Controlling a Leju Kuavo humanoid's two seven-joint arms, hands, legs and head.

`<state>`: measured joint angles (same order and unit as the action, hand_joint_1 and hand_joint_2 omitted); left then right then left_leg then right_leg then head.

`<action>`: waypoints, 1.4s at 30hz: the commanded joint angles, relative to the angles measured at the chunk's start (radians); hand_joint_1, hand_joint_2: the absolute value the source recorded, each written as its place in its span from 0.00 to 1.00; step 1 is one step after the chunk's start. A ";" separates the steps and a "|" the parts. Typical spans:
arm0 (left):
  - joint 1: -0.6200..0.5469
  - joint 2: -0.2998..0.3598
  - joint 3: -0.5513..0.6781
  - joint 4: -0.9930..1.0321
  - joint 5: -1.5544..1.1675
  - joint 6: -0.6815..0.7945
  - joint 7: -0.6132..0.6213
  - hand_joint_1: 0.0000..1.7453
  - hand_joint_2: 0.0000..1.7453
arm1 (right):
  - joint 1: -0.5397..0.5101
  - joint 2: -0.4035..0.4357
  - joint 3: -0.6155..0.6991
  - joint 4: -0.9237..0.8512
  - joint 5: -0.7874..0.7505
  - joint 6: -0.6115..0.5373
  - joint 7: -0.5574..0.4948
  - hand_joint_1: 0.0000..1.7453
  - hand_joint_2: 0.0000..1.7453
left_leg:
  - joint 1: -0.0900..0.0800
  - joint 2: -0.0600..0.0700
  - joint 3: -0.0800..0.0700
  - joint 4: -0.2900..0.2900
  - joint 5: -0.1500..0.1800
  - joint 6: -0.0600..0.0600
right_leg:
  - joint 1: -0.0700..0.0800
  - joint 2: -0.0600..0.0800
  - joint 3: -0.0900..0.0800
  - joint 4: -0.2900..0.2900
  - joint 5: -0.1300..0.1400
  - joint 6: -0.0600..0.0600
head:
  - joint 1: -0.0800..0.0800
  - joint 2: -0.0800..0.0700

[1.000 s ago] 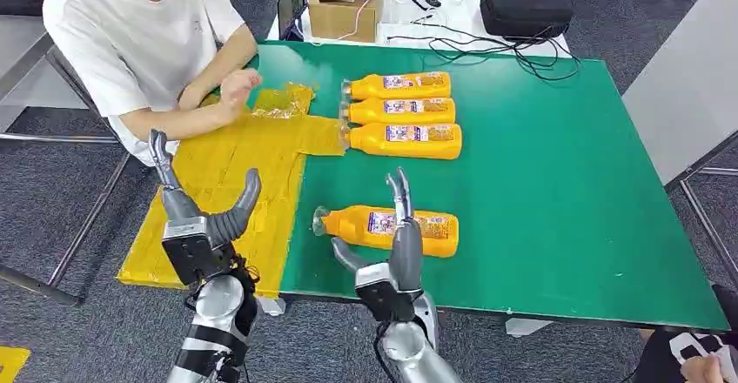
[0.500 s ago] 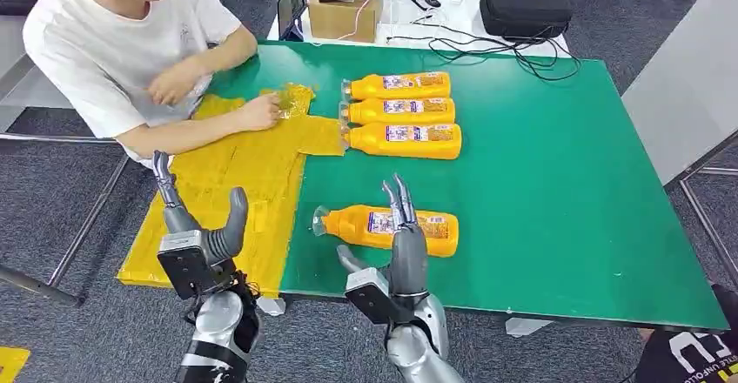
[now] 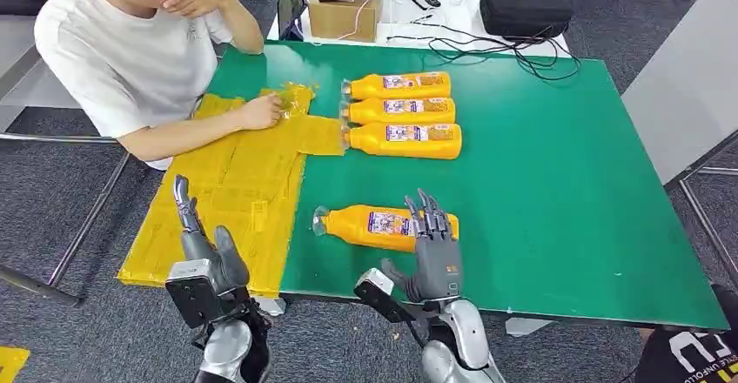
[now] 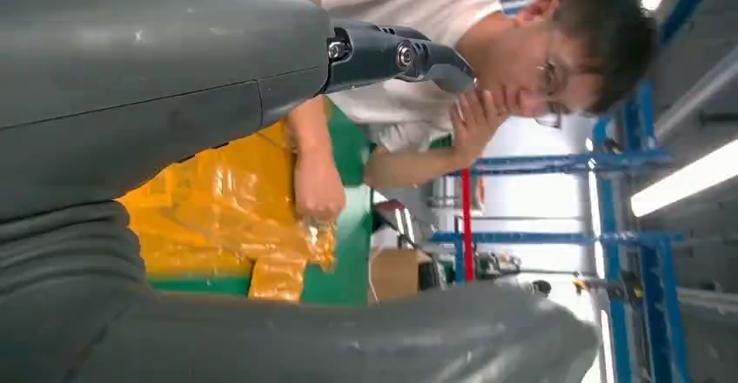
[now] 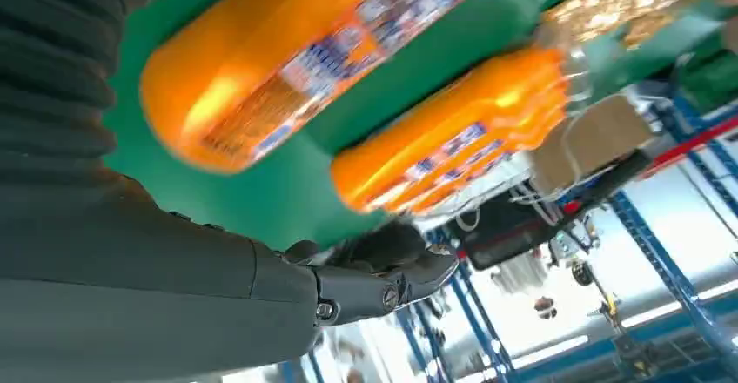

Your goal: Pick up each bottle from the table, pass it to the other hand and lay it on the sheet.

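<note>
An orange bottle (image 3: 379,225) lies on its side near the front edge of the green table (image 3: 557,191), its cap toward the yellow sheet (image 3: 235,191). My right hand (image 3: 432,252) hovers open just in front of that bottle's base end, fingers upright and apart, holding nothing. The right wrist view looks along the same bottle (image 5: 305,52) from close by. Three more orange bottles (image 3: 402,110) lie side by side further back, seen again as the bottle row (image 5: 452,139). My left hand (image 3: 205,259) is open and empty at the sheet's near edge.
A person sits at the table's left, one hand (image 3: 261,111) resting on the sheet's far part, also seen as the person's hand (image 4: 318,191). Behind the table are a cardboard box (image 3: 345,16), a black case (image 3: 525,6) and cables (image 3: 496,50).
My right hand has shifted right toward the near bottle's base end and sunk lower. My left hand has dropped lower and closer. The person lifted one hand to the chin.
</note>
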<state>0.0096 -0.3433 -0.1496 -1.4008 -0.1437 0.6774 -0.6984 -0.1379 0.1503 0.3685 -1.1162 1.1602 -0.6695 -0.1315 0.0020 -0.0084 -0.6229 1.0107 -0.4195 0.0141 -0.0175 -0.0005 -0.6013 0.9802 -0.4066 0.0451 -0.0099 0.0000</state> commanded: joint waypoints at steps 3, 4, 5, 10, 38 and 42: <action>0.007 0.057 -0.115 0.075 0.123 -0.052 0.046 0.00 0.00 | -0.014 -0.082 -0.009 0.018 0.184 0.045 0.155 0.00 1.00 | 0.001 -0.001 0.007 -0.002 -0.002 -0.001 | 0.001 -0.001 0.007 -0.002 -0.002 -0.002 | 0.000 0.000; 0.006 0.057 -0.115 0.073 0.123 -0.053 0.046 0.00 0.00 | -0.013 -0.088 -0.012 0.014 0.198 0.049 0.165 0.00 1.00 | 0.000 0.000 0.004 -0.002 -0.001 0.000 | 0.000 -0.001 0.004 -0.001 -0.001 -0.001 | 0.000 0.000; 0.007 0.056 -0.113 0.074 0.123 -0.052 0.049 0.00 0.00 | -0.012 -0.092 -0.012 0.011 0.222 0.042 0.180 0.00 1.00 | 0.001 0.000 0.006 -0.002 -0.001 -0.001 | 0.001 0.000 0.006 -0.001 -0.002 -0.002 | 0.000 0.000; 0.006 0.056 -0.111 0.077 0.124 -0.051 0.052 0.00 0.00 | -0.010 -0.094 -0.010 0.006 0.242 0.043 0.189 0.00 1.00 | 0.001 0.000 0.006 -0.001 -0.002 -0.001 | 0.001 0.000 0.007 -0.001 -0.002 -0.002 | 0.000 0.000; -0.003 0.050 -0.104 0.089 0.090 -0.066 0.078 0.00 0.00 | -0.129 -0.105 0.034 0.129 0.336 0.249 0.287 0.00 1.00 | 0.000 0.001 0.003 -0.001 -0.001 -0.001 | 0.000 0.000 0.003 0.000 -0.001 -0.001 | 0.000 0.000; -0.005 0.050 -0.104 0.090 0.089 -0.066 0.078 0.00 0.00 | -0.135 -0.106 0.036 0.135 0.334 0.252 0.287 0.00 1.00 | 0.001 0.002 0.004 -0.001 -0.001 -0.001 | 0.001 0.001 0.005 -0.001 -0.001 -0.002 | 0.000 0.000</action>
<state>0.0207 -0.3159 -0.2354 -1.3584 -0.0584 0.6146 -0.6256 -0.2239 0.0572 0.3784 -1.0494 1.5000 -0.4326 0.1541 0.0023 -0.0086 -0.6233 1.0107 -0.4193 0.0141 -0.0173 -0.0006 -0.6011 0.9806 -0.4065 0.0452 -0.0095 0.0000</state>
